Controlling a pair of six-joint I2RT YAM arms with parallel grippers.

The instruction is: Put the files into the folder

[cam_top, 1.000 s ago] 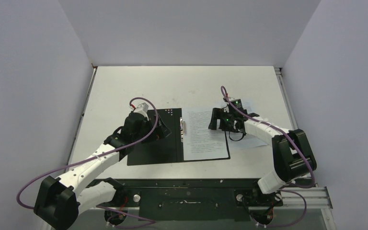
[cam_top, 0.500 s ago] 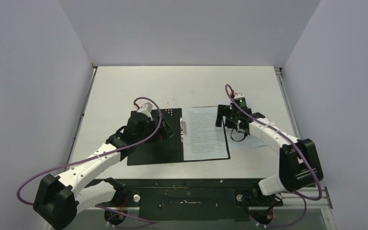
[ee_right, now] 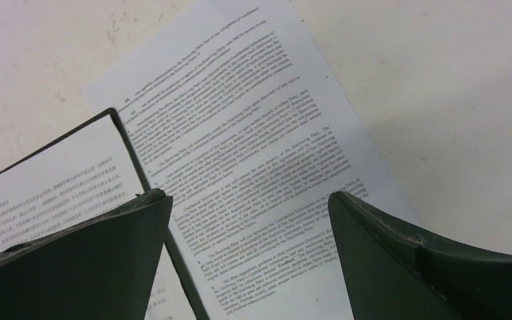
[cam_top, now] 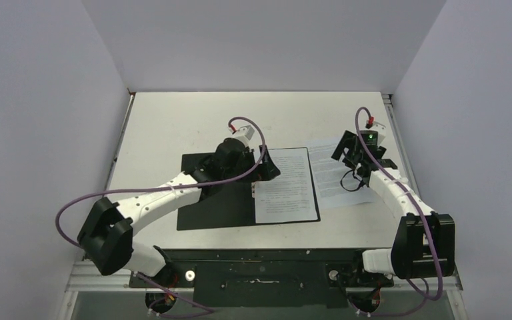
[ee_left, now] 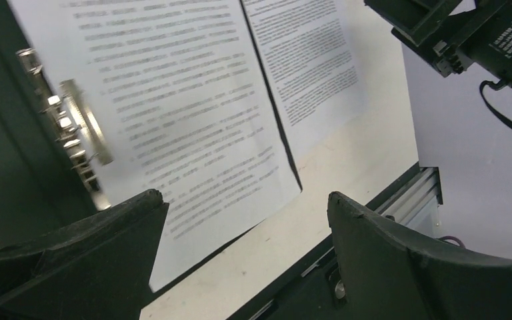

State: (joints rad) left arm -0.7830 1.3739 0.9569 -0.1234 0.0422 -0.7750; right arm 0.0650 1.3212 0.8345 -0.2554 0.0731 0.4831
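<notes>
Hovering wide open and empty, the left tool (ee_left: 247,200) has the open folder (cam_top: 220,208) below it, a filed sheet (cam_top: 285,190) lying beside the clip (ee_left: 73,127). The right tool (ee_right: 247,197), equally spread and empty, hangs over the loose sheet (ee_right: 260,167) on the table (cam_top: 240,120); pinching flat paper could crumple or skid it.

Dense small black print on the files (ee_right: 253,167), none legible.
</notes>
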